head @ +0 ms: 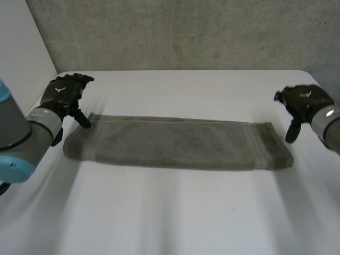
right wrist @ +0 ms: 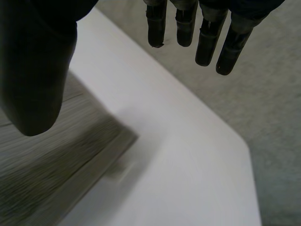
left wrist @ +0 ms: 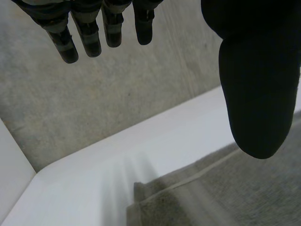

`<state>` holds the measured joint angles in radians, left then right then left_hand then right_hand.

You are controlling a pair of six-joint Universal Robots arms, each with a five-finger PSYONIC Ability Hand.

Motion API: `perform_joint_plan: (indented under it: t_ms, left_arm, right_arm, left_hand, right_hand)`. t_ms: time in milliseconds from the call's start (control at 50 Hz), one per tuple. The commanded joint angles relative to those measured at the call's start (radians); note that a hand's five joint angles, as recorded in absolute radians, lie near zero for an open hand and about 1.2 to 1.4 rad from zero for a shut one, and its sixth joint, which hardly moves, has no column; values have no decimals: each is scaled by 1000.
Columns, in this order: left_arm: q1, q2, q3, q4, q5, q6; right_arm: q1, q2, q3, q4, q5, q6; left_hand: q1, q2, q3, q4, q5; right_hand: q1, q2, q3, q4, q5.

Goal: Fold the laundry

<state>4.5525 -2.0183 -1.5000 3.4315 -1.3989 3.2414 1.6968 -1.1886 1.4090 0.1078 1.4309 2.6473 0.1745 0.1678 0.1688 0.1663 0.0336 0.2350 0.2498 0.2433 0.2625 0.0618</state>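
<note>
Head view: long folded grey towel (head: 178,144); left robot hand (head: 65,93), right robot hand (head: 302,100) both released.

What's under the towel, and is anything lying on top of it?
The towel lies on the white table, and no object lies on top. The left hand and right hand are open at its ends. Its folded inner layers are covered.

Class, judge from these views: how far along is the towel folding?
Done: the grey-green terry towel lies as a long, layered strip on the white table. In hand: nothing gripped; the left hand and right hand hang open at its short ends. Left: probably folding it shorter.
</note>
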Motion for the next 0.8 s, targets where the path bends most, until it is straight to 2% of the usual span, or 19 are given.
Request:
perform_joint_plan:
  t_ms: [20, 140, 180, 300, 340, 360, 380, 400, 580, 620, 640, 680, 740, 780, 800]
  left_arm:
    - [13, 113, -192, 147, 0, -89]
    - [20, 122, -264, 262, -3, -114]
    - [20, 122, -272, 270, -3, -114]
    - [20, 116, -281, 273, -3, -112]
    - [20, 113, -281, 273, -3, -112]
    - [19, 113, -281, 275, -3, -112]
    - [19, 113, -281, 275, -3, -112]
    - [19, 113, -279, 275, -3, -112]
    - [19, 113, -279, 275, -3, -112]
    - [19, 116, -281, 275, -5, -112]
    - [19, 116, -281, 275, -5, -112]
    - [19, 119, -279, 275, -6, -112]
    - [19, 121, -281, 275, -6, -112]
    - [19, 121, -281, 275, -6, -112]
    - [19, 121, -281, 275, -6, -112]
  right_arm:
    - [-3, -54, 217, -63, -12, -30]
    - [-5, -26, 315, -243, -35, -58]
    - [-5, 39, 346, -360, -49, -114]
    - [-9, 118, 346, -390, -47, -219]
    - [-14, 153, 334, -392, -46, -256]
    - [-14, 153, 334, -392, -46, -256]
    - [-20, 159, 323, -392, -35, -263]
    - [-34, 158, 311, -390, -18, -263]
    - [-154, 78, 255, -404, 131, -300]
    - [-190, 81, 211, -407, 158, -386]
    - [-190, 81, 211, -407, 158, -386]
    - [-192, 84, 168, -408, 166, -498]
    - [-184, 86, 148, -408, 168, -540]
    - [-101, 81, 99, -416, 180, -560]
    - [-100, 81, 99, -416, 180, -560]
  left_hand:
    - [0, 7, 6, 8, -34]
    - [0, 7, 6, 8, -34]
    - [0, 7, 6, 8, -34]
    - [0, 7, 6, 8, -34]
    - [0, 7, 6, 8, -34]
    - [0, 7, 6, 8, -34]
    - [0, 7, 6, 8, -34]
    - [0, 7, 6, 8, -34]
    - [0, 7, 6, 8, -34]
    - [0, 7, 6, 8, -34]
    - [0, 7, 6, 8, -34]
    - [0, 7, 6, 8, -34]
    - [0, 7, 6, 8, -34]
    - [0, 7, 6, 8, -34]
    - [0, 7, 6, 8, -34]
  right_hand:
    - [-45, -59, -53, -72, -46]
    - [-6, -21, -14, -34, -8]
    - [90, 75, 82, 63, 89]
    - [323, 308, 314, 295, 321]
    - [693, 678, 685, 666, 692]
    - [696, 681, 687, 668, 694]
    - [1050, 1035, 1042, 1023, 1049]
    - [1160, 1145, 1152, 1133, 1159]
    - [1161, 1146, 1153, 1134, 1160]
    - [1161, 1146, 1153, 1134, 1160]
    - [1161, 1146, 1153, 1134, 1160]
    - [1161, 1146, 1153, 1134, 1160]
    - [1161, 1146, 1153, 1134, 1160]
    - [1161, 1146, 1153, 1134, 1160]
    - [1161, 1146, 1153, 1134, 1160]
